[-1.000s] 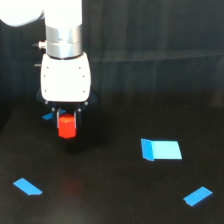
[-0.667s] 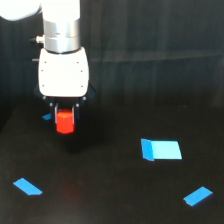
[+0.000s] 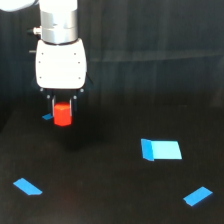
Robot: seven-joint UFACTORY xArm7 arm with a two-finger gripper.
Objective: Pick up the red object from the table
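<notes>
Now the gripper (image 3: 62,111) is clamping the red object (image 3: 63,114) between its two dark fingers, one pressing on each side. Block is sitting directly under the white wrist housing, centred on the tool's axis, short and upright, its lower half poking out below the fingertips. It is hanging clear of the table (image 3: 110,200), with a dim shadow lying below the tool. Judging the pick nearly done: remaining travel is up and to the left. A blue piece (image 3: 47,117) is peeking out just behind the fingers.
</notes>
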